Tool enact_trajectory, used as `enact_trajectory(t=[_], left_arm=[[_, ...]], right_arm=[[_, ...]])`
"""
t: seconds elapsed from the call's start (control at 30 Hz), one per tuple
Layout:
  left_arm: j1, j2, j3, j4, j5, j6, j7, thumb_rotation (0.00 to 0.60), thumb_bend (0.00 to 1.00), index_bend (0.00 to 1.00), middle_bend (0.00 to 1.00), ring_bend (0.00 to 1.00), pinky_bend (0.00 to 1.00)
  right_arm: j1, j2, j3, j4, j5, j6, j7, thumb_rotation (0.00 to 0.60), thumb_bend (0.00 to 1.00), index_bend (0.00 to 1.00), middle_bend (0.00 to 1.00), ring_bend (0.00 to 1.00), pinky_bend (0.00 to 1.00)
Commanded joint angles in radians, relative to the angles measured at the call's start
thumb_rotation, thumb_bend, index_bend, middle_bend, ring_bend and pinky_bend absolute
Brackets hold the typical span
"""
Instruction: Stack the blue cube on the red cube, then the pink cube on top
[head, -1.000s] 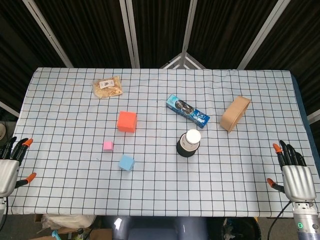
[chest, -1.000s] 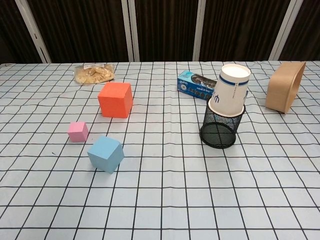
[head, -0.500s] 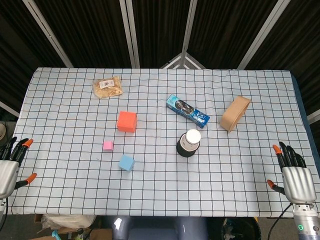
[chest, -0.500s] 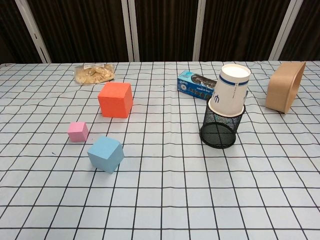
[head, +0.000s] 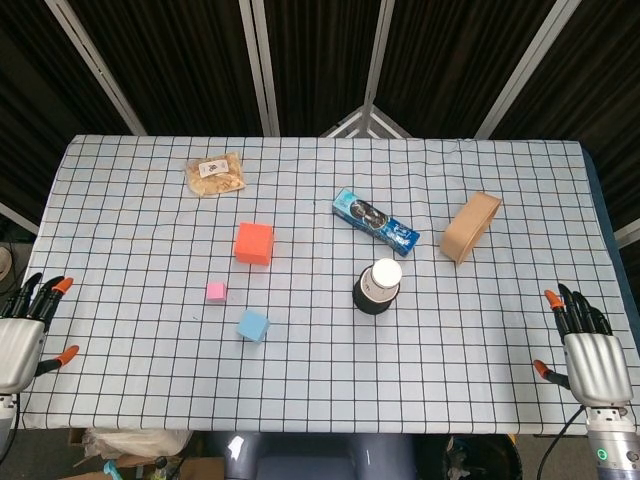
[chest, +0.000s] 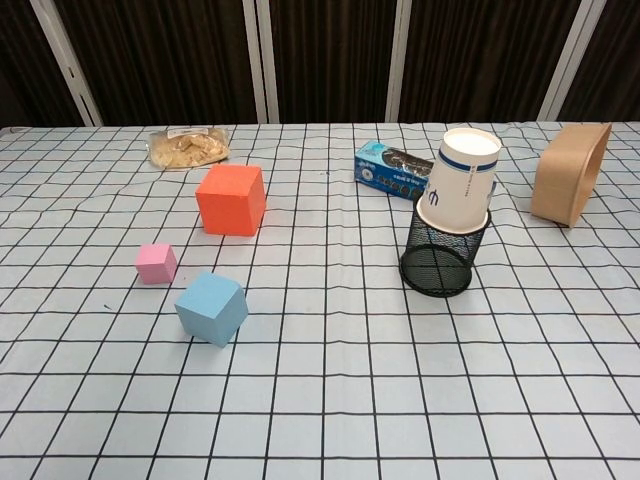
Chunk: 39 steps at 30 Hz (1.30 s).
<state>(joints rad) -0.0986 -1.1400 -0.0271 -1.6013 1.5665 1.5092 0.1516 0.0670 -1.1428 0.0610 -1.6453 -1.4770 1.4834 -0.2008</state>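
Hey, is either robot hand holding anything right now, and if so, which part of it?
Nothing is held. The left hand and right hand sit at the table's near corners with fingers apart, away from the three cubes.

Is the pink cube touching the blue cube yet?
Apart. The chest view shows bare tablecloth between the pink cube and the blue cube; the head view shows the same gap.

Blue snack pack (chest: 395, 165): printing present, too small to read.
Snack bag (head: 214, 174): white label, illegible.
Paper cup (chest: 460, 179): blue mark, not readable.
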Motion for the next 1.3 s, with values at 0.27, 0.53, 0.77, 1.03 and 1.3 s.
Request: enact_trajectory(t=[0.27,0.53,0.77,1.03,1.3], left_arm=[[-0.013,-0.009,0.007,0.01,0.038,0.003,-0.021,0.6,0.12,0.09,0.13,0.1,0.16],[-0.088,0.03,-0.029,-0.049,0.042,-0.073,0.005,0.6,0.12,0.11,0.63,0.5,0.5],[-0.208,0.023,-0.071,-0.158,-0.018,-0.251,0.188,0.6,0.11,0.21,0.95,0.8,0.81],[-0.361,-0.045,-0.12,-0.273,-0.34,-0.512,0.379,0.6,0.09,0.24,0.98,0.83,0.84],[-0.459,-0.164,-0.118,-0.322,-0.513,-0.515,0.584,0.6,0.09,0.28,0.98,0.83,0.85]], right_arm=[[-0.005,0.007,0.002,0.002,0.005,0.003,0.02,0.6,0.11,0.0,0.0,0.03,0.17],[0.0,0.001,0.003,0.007,0.001,-0.002,0.024,0.6,0.11,0.0,0.0,0.0,0.17],[0.01,-0.002,-0.003,0.005,0.002,-0.026,0.016,0.6,0.11,0.0,0.0,0.0,0.17],[0.022,-0.006,-0.008,0.007,0.013,-0.06,0.007,0.6,0.11,0.0,0.0,0.0,0.17],[0.031,-0.005,-0.01,0.006,0.016,-0.077,0.007,0.6,0.11,0.0,0.0,0.0,0.17]])
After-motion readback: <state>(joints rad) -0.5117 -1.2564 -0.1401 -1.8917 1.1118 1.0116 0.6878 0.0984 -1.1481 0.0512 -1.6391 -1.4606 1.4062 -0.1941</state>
